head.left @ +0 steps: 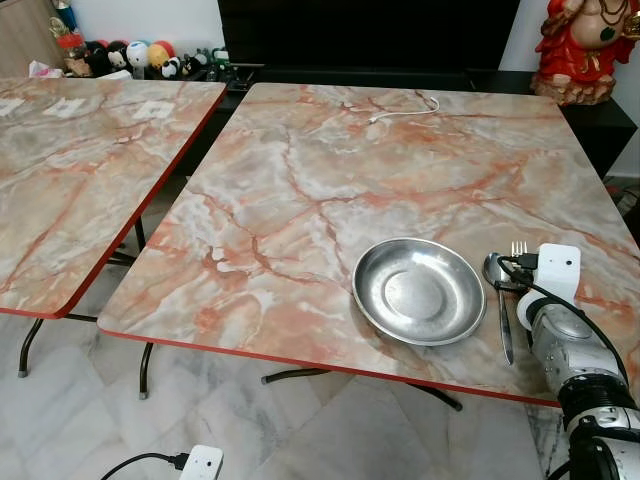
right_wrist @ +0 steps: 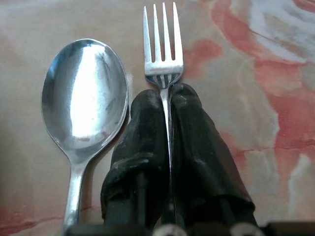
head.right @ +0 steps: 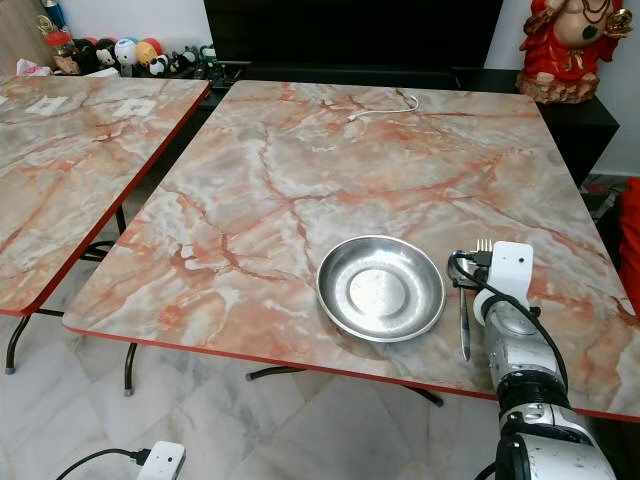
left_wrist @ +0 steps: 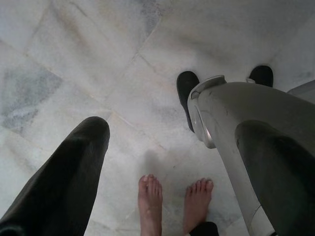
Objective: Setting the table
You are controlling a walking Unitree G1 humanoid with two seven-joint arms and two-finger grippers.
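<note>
Beside plate (head.left: 420,290) — spoon (right_wrist: 84,96), right tool (right_wrist: 165,101) pinching fork (right_wrist: 162,42)

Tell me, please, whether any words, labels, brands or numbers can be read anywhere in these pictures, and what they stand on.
No readable text.
Papers on the far table: any print too small to read.
Fork, held in the right gripper, spoon and metal plate: no marks visible.
</note>
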